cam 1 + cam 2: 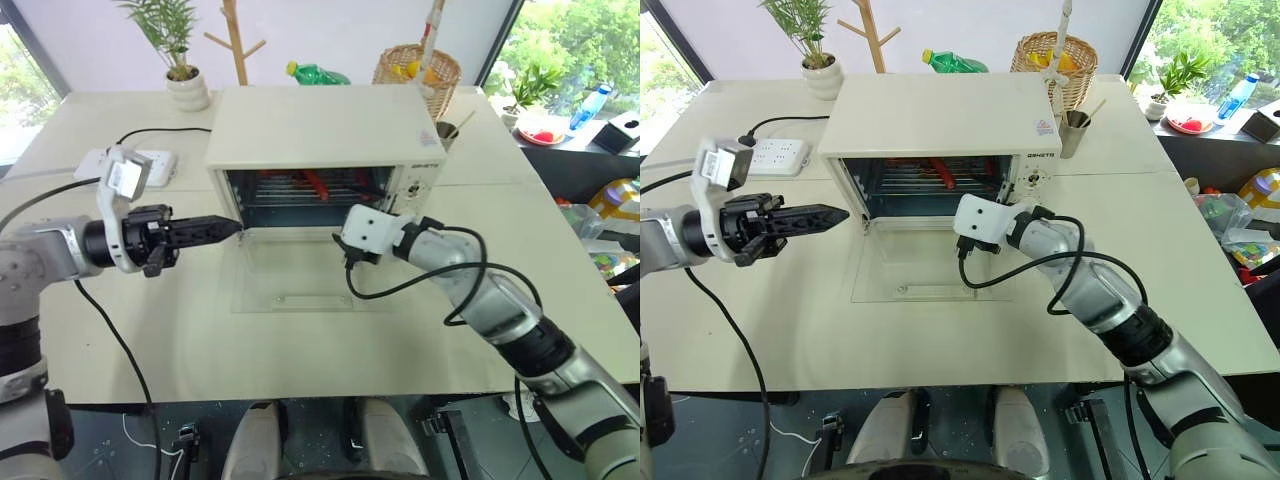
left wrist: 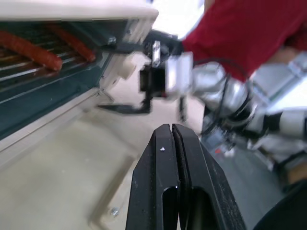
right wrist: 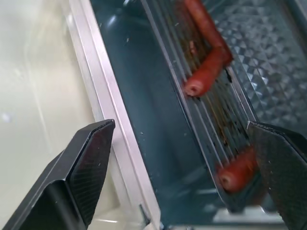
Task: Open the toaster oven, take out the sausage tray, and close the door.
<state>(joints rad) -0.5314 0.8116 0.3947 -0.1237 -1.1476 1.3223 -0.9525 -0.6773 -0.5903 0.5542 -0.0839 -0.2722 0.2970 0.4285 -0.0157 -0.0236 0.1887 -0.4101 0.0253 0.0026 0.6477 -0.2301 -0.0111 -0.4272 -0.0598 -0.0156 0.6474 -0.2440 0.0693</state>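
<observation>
You have the toaster oven point(image 1: 325, 135) sitting mid-table with its door point(image 1: 300, 270) dropped flat onto the tabletop, glass facing up. Inside, the sausage tray point(image 3: 216, 120) sits on its shelf, reddish sausages point(image 3: 206, 72) lying on the rack. Your right gripper point(image 3: 182, 158) is at the oven mouth with its fingers spread wide, one toward the front sill, the other over the tray's near edge, holding nothing. Your left gripper point(image 1: 205, 230) is level, pointing toward the oven's left front corner, its fingers pressed together and empty, just short of the opening. The open door lies beneath your right arm, between you and the cavity. A black cable point(image 1: 400, 285) loops from the right wrist over the door glass. Around the oven: a white power strip point(image 1: 150, 165) on the left, a potted plant point(image 1: 180, 60), a green bottle point(image 1: 315, 73), a wicker basket point(image 1: 415, 68) behind, and a metal cup point(image 1: 1075, 132) beside the right rear corner
</observation>
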